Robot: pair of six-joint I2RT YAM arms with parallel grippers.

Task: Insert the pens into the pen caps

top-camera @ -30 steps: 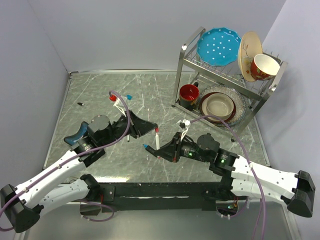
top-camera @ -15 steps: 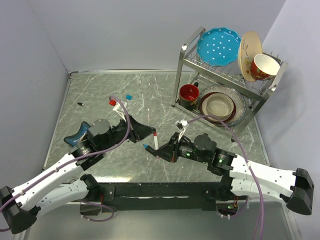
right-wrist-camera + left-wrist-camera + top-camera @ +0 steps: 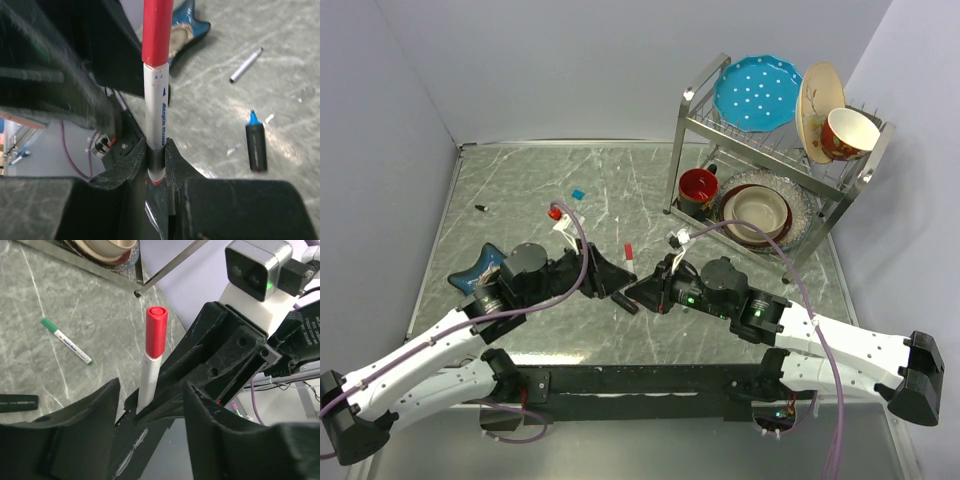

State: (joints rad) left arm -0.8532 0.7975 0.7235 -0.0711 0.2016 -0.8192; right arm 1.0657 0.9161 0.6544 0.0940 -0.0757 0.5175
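The right tool (image 3: 157, 156) is pressed together on the lower barrel of the red pen (image 3: 156, 107), holding it upright over the near middle of the bench (image 3: 520, 170). The red cap (image 3: 156, 332) sits on the pen's upper end, in line with the barrel. The left tool (image 3: 151, 390) is spread. Its fingers (image 3: 82, 430) stand either side of the pen and, as far as the wrist view shows, do not touch it.

This pen looks capped or very nearly so, though I cannot tell whether the cap has clicked home. Any last push should run straight down the barrel onto the cap's top, with the right grip firm so the pen does not slide. The left tool should leave without brushing the cap sideways.

The black-barrelled marker (image 3: 256, 145) with the blue tip lies flat just beside the tools. The green pen (image 3: 65, 342) lies apart from them, and the blue cap (image 3: 578, 193) lies farther off. The finished pen is best laid well apart from all three.
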